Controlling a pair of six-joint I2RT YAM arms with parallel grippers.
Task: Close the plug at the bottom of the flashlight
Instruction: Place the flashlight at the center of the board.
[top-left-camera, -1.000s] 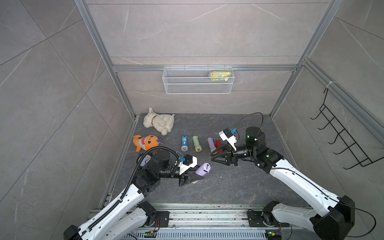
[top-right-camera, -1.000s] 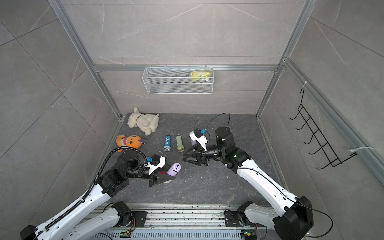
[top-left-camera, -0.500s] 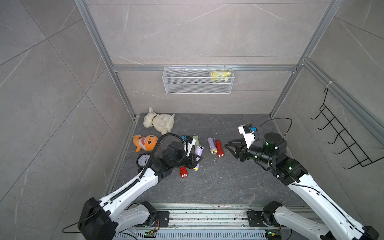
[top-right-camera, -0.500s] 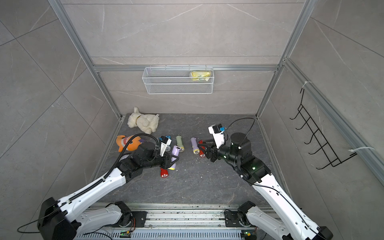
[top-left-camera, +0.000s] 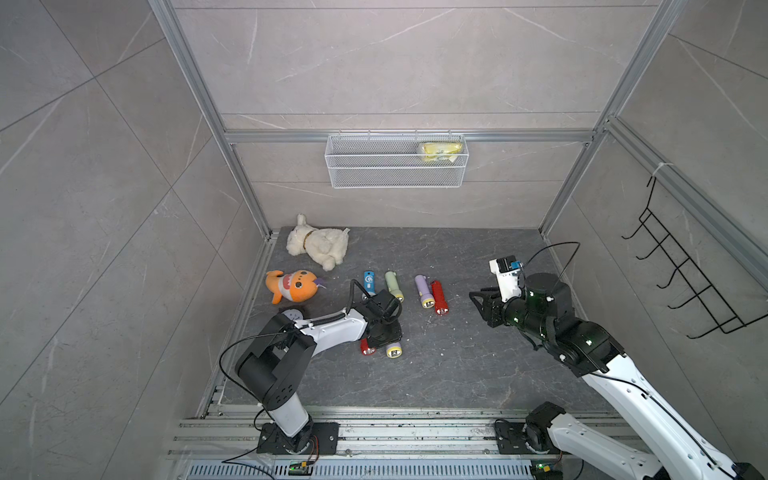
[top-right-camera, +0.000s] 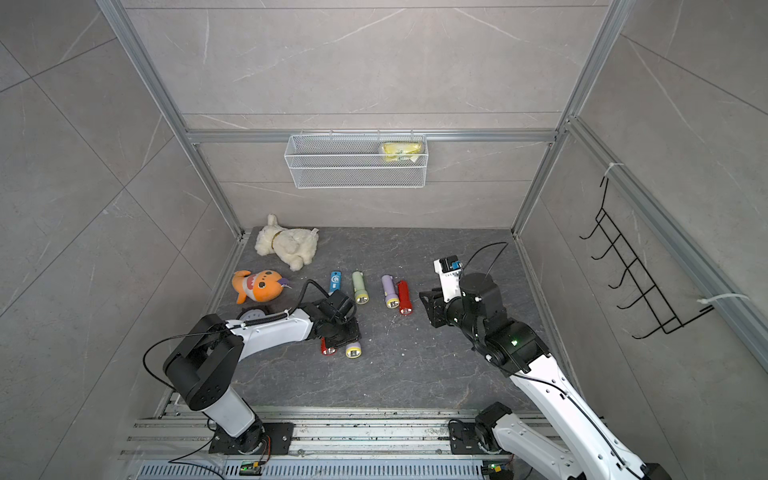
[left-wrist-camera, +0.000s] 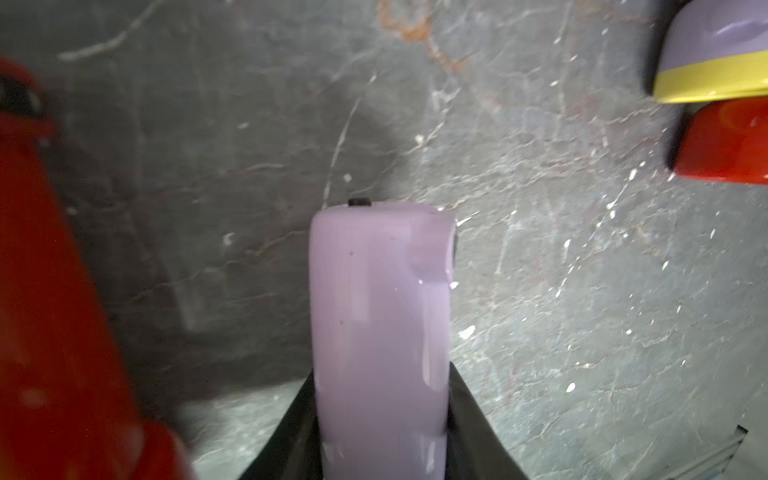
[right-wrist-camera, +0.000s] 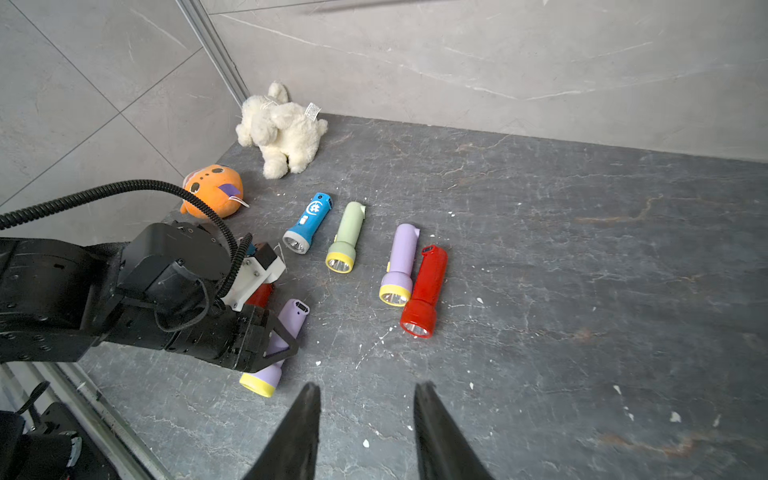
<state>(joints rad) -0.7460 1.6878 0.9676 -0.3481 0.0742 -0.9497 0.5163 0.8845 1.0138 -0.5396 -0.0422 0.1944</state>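
The left gripper (right-wrist-camera: 282, 340) is closed tight across the lilac flashlight (right-wrist-camera: 293, 318), which lies on the floor (top-left-camera: 436, 374), yellow head toward the front rail (top-left-camera: 374, 415), tail toward the back wall; in the left wrist view its fingers (left-wrist-camera: 465, 424) press both sides of the body. A red flashlight (top-left-camera: 366, 348) lies just beside it; whether they touch I cannot tell. The right gripper (right-wrist-camera: 368, 415) is partly open, holding nothing, over bare floor, well apart from the lilac flashlight. A lilac-and-red pair (top-left-camera: 437, 297) lies between the grippers; a blue flashlight (top-left-camera: 369, 281) and a green flashlight (top-left-camera: 392, 284) sit just beyond the left gripper. Bare floor runs from the held flashlight to the front rail and under the right arm.
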